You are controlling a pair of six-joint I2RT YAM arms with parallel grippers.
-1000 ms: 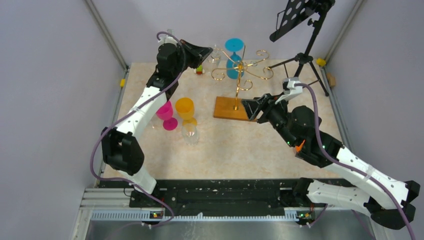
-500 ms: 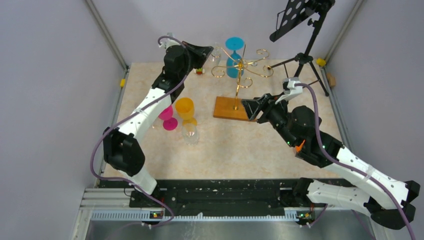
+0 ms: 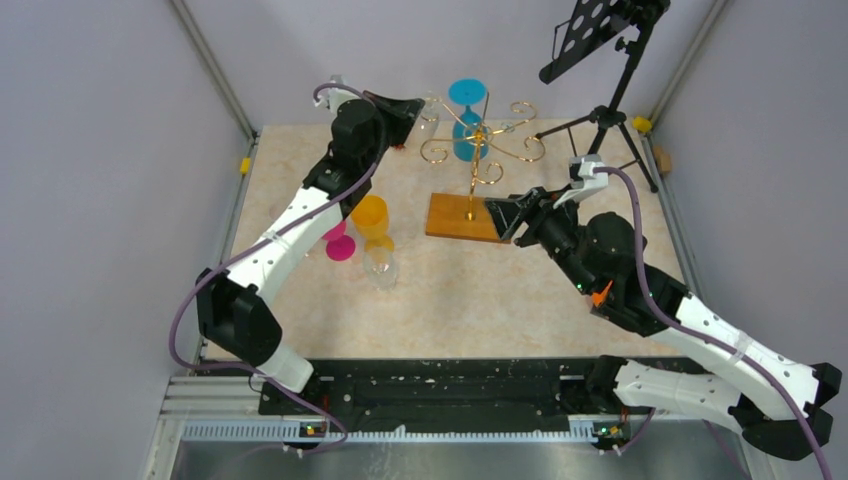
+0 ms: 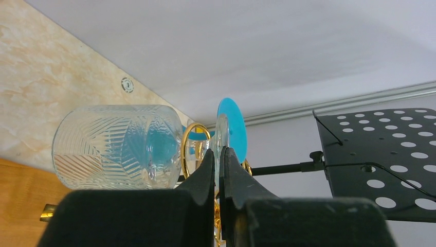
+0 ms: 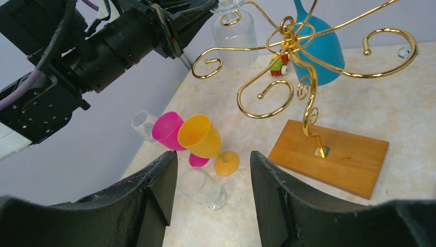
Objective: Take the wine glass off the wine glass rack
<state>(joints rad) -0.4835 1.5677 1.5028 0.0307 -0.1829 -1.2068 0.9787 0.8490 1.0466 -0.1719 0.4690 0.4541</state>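
Two grippers differed: the left gripper [image 4: 218, 162] pinched the clear wine glass [image 4: 115, 146], hanging at the wine glass rack's [image 3: 456, 217] far-left arm; the right gripper [image 3: 503, 214] stood open high above the table.

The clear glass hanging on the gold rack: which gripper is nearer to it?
Left. The left gripper is shut on the clear glass at its foot, up on the rack. The right gripper is open, well apart, about as high above the table.
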